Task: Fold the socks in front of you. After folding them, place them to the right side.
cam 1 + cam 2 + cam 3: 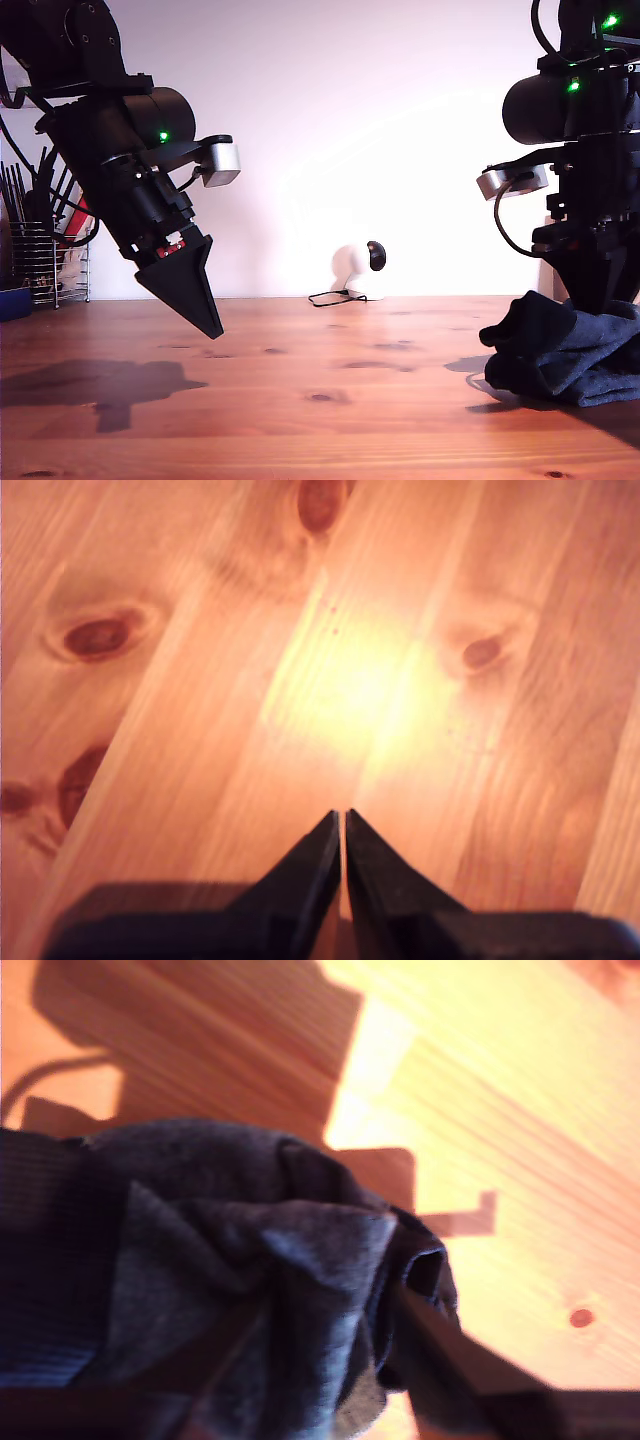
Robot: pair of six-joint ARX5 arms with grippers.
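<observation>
Socks (565,355) sit bunched on the counter (300,380) at the exterior view's right. Your second gripper (330,1360) is down in the pile w/ cloth around its jaws, can't tell if clamped. First gripper (343,825) hangs closed, empty, parked clear of the bundle.
</observation>
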